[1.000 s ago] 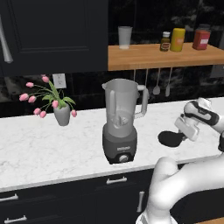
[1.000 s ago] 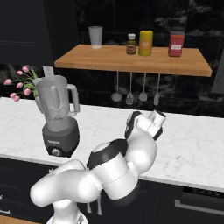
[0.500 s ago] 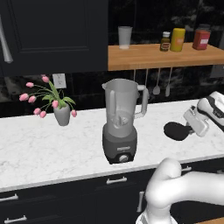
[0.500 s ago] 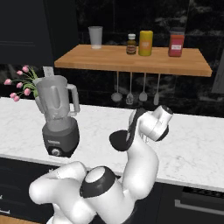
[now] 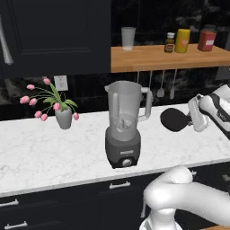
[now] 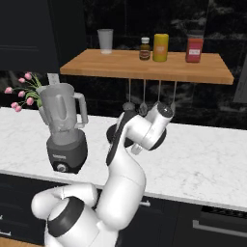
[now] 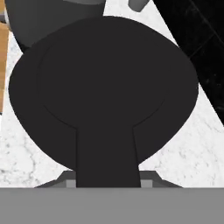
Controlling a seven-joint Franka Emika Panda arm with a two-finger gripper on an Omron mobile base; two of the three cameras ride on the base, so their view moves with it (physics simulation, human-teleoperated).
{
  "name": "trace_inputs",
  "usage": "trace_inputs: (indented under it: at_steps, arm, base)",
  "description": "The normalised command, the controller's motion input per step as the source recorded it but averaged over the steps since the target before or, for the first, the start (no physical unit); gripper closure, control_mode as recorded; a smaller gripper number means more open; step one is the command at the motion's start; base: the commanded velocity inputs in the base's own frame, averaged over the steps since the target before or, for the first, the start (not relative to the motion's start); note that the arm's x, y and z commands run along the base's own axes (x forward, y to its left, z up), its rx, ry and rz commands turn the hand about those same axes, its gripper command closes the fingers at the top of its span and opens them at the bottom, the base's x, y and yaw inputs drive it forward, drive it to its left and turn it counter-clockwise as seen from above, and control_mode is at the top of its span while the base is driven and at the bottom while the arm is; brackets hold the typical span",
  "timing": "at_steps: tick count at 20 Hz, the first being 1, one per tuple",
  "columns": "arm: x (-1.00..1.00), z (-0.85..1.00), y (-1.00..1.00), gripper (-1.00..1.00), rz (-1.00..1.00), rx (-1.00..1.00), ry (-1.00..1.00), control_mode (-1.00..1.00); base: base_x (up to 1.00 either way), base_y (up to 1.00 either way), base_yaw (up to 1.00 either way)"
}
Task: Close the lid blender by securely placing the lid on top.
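The blender [image 5: 123, 130] stands on the white marble counter [image 5: 40, 152], its tall grey jar open at the top and its handle facing right. To its right, about level with the jar's middle, my gripper [image 5: 193, 117] is shut on the tab of the black round lid [image 5: 174, 119], which hangs in the air above the counter. In the right base view the lid [image 6: 113, 134] shows partly behind my arm, right of the blender [image 6: 62, 128]. In the hand view the lid [image 7: 103, 87] spreads wide, its tab held in my gripper [image 7: 107, 181].
A vase of pink tulips [image 5: 63, 114] stands left of the blender. Above, a wooden shelf [image 5: 166, 58] carries a clear cup [image 5: 128, 38] and three jars, with utensils [image 5: 161, 85] hanging beneath it. Dark cabinets line the wall at upper left.
My gripper has risen with the lid from just above the counter to about mid-jar height, shifting slightly toward the blender. The blender has not moved.
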Motion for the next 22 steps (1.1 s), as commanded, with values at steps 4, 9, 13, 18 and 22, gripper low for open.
trace_inputs:
  at_steps: [4,9,13,18,22]
  arm:
    - [-0.01,0.99,0.28,1.0,0.0,0.0,-0.25,-1.0]
    - [-0.11,0.93,0.31,1.0,0.0,0.0,-0.25,-1.0]
    - [-0.18,0.86,0.2,1.0,0.05,0.0,-0.2,-1.0]
    - [-0.21,0.76,0.22,1.0,0.08,0.0,-0.14,-1.0]
    - [0.0,0.71,0.53,1.0,0.08,0.0,-0.01,-1.0]
  base:
    - [0.0,0.0,0.0]
    - [0.0,0.0,0.0]
    - [0.0,0.0,0.0]
    - [0.0,0.0,0.0]
    - [0.0,0.0,0.0]
